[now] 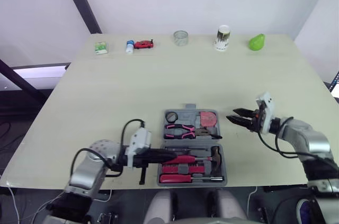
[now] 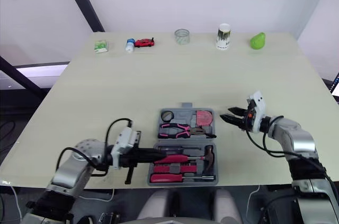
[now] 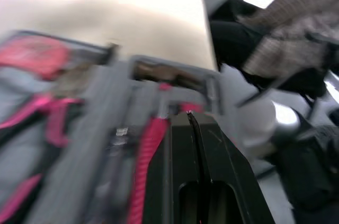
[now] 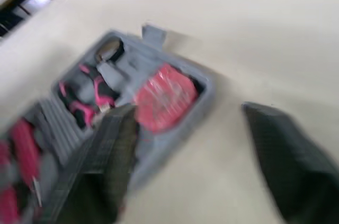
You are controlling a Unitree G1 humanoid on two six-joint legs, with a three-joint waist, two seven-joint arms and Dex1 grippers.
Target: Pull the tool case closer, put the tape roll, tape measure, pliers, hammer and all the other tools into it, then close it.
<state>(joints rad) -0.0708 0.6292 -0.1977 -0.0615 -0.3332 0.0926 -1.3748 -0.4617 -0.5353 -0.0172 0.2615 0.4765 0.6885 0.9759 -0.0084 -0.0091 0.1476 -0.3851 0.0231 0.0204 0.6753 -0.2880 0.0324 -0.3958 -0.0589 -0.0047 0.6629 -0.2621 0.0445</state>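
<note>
Lying open at the tabletop's (image 1: 132, 86) near edge, the tool case (image 1: 183, 112) holds pliers (image 1: 183, 130), hammer (image 1: 216, 155), tape measure (image 1: 209, 118) and what may be the tape roll (image 1: 171, 116). The left gripper (image 1: 169, 155), clenched empty, sits over the near half's pink handles, while the right gripper (image 1: 233, 114), spread wide, hovers beside the far half, not behind it to fold it shut. That left gripper would block the fold; the cup (image 1: 180, 37) and toy car (image 1: 143, 44) stand well apart.

grey tool case (image 1: 188, 114), pink-and-black pliers (image 1: 183, 130), cream table (image 1: 132, 91), red toy car (image 1: 143, 44), green pear (image 1: 257, 42)
</note>
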